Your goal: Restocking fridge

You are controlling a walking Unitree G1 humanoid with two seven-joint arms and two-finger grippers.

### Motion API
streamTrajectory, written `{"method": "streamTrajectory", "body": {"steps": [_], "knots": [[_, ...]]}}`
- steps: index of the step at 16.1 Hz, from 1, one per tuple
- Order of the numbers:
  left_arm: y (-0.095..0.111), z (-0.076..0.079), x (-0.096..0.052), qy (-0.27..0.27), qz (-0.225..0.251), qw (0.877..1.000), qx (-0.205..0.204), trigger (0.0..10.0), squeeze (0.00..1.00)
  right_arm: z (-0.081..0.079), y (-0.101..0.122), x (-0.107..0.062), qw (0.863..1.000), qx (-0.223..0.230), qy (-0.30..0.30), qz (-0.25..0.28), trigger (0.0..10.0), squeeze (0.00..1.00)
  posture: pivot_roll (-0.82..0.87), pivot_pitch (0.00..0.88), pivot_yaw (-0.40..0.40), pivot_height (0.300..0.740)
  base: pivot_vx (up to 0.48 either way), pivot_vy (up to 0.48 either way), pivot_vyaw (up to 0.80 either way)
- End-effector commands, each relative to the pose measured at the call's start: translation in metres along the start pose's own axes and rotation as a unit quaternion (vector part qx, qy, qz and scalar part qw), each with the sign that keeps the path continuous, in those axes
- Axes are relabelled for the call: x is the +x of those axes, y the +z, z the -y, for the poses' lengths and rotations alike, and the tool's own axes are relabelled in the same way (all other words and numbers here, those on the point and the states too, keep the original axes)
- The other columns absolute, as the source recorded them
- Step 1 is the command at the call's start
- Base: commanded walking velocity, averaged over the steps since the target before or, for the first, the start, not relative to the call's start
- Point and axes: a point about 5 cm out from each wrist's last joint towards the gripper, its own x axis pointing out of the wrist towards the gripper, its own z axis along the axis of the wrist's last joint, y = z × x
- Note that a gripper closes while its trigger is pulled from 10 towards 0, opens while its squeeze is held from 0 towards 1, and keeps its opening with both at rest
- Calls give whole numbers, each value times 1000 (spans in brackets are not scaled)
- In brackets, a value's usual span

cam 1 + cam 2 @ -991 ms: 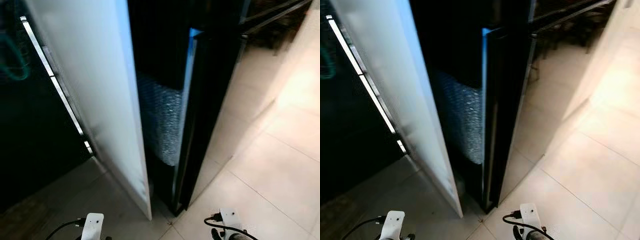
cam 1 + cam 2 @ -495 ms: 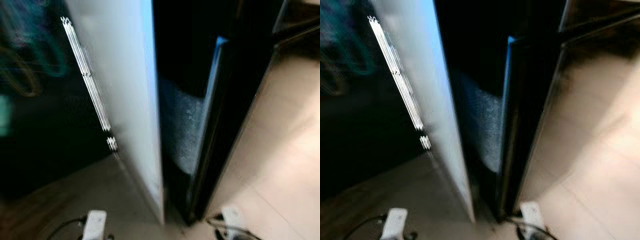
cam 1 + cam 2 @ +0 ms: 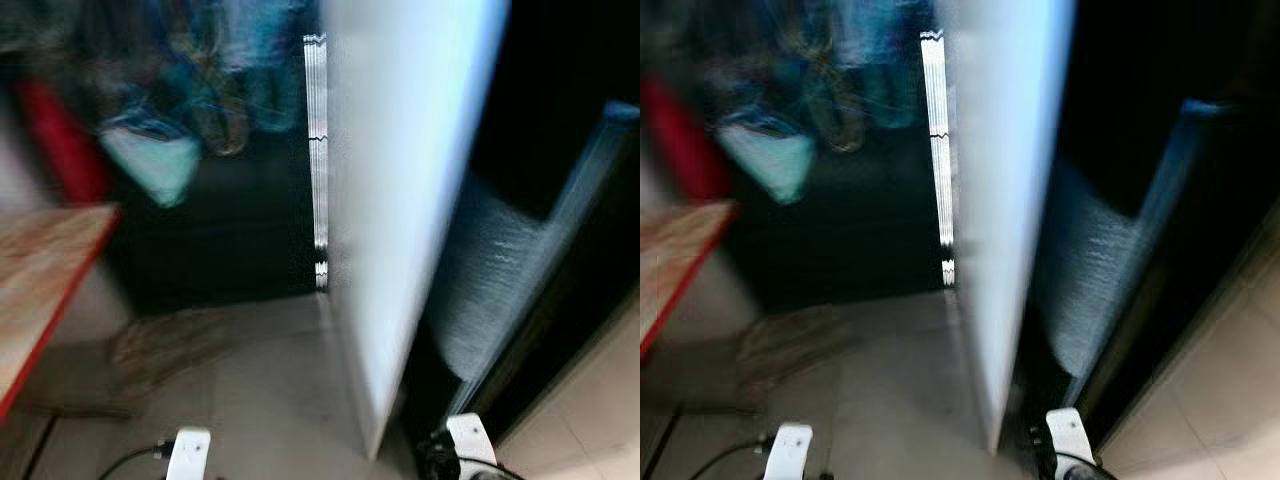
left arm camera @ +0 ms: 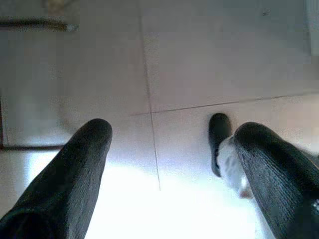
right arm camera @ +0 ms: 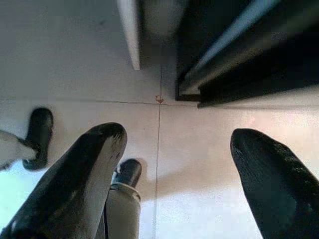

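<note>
1. Two grippers, left (image 4: 164,174) and right (image 5: 174,184), hang spread and empty over the floor (image 4: 209,55).
2. Your view has swung left: the white panel beside the fridge now stands centre, a table (image 3: 40,270) at left. No stock is in hand; expect a fetch.

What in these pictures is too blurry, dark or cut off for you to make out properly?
- Gap beside the fridge, eye views: black behind the white panel; only a pale textured panel shows.
- Teal and red shapes on the left, eye views: smeared by camera motion, unidentifiable.
- Wooden surface: cut off by the left edge.
- Both arms: cut off by the bottom edge.
</note>
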Motion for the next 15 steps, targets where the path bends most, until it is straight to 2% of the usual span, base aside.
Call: {"method": "streamTrajectory", "body": {"steps": [1,15], "knots": [[-8,-3,-1,3,-16,1000,7,10000,0,-6,5,1,1000,0,10,7,10000,0,8,0,-19,740,0,0,800],[-12,-5,-1,2,-20,1000,19,10000,0,-8,1,1,1000,-7,16,3,10000,0,2,0,1,740,0,0,800]]}}
